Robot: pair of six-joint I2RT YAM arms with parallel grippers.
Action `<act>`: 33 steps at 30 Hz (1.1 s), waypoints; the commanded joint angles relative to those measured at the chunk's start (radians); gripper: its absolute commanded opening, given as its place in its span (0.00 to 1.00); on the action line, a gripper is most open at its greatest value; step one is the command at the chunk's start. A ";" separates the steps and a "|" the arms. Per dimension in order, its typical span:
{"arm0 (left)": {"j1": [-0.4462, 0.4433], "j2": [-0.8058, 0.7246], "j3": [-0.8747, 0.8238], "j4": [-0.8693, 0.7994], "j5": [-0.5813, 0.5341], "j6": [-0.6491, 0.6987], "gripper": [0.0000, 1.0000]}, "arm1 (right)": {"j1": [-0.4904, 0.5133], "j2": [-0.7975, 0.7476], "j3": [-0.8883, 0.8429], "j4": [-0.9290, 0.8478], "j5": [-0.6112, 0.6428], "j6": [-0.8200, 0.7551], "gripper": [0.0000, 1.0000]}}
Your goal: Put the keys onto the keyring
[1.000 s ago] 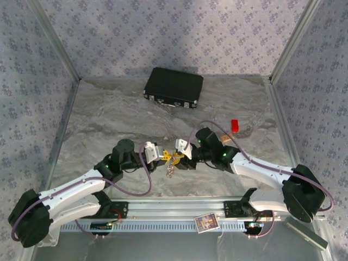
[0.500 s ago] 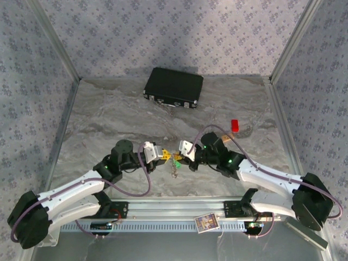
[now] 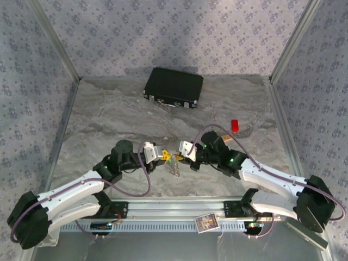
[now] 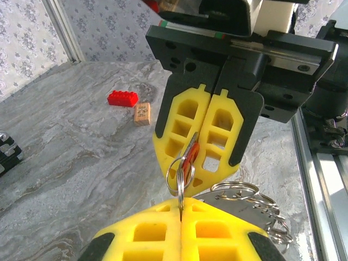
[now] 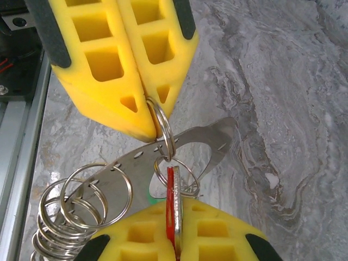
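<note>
My left gripper (image 3: 163, 156) and right gripper (image 3: 182, 153) meet tip to tip above the table's front middle. The left gripper (image 4: 181, 202) is shut on a thin steel keyring (image 4: 180, 184), seen edge-on. The right gripper (image 5: 174, 205) is shut on the red-tagged key (image 5: 172, 202), whose small ring (image 5: 178, 176) hooks round the keyring (image 5: 161, 129). A flat steel plate (image 5: 209, 142) with several more rings (image 5: 81, 204) hangs from the same keyring. A green sliver (image 5: 148, 192) shows behind the plate; the green-tagged key is otherwise hidden.
A black case (image 3: 174, 87) lies at the back. A red brick (image 3: 235, 125) and a tan block (image 4: 142, 113) sit right of the grippers. The metal rail (image 3: 179, 209) with a small card (image 3: 206, 222) runs along the front edge.
The right arm has swung to the right and its gripper has drawn slightly away from the left one. The hanging bundle shifted with it. The left arm has barely moved.
</note>
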 commanded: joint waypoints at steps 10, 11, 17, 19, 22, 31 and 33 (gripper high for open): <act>-0.003 -0.003 0.021 0.035 0.014 0.024 0.00 | 0.010 0.044 0.079 -0.181 0.058 -0.104 0.00; -0.002 -0.002 0.021 0.035 0.015 0.024 0.00 | 0.015 0.052 0.085 -0.194 0.063 -0.111 0.00; -0.003 0.008 0.024 0.034 0.022 0.023 0.00 | 0.033 0.058 0.111 -0.172 0.054 -0.110 0.00; -0.002 0.008 0.025 0.029 0.025 0.024 0.00 | 0.034 0.054 0.118 -0.157 0.052 -0.108 0.00; -0.003 0.008 0.027 0.014 0.024 0.033 0.00 | 0.029 0.045 0.134 -0.146 0.060 -0.113 0.00; -0.002 0.008 0.026 -0.009 0.019 0.044 0.00 | 0.019 0.030 0.150 -0.163 0.108 -0.142 0.00; -0.003 0.008 0.029 -0.022 0.016 0.049 0.00 | 0.019 0.026 0.153 -0.163 0.129 -0.144 0.00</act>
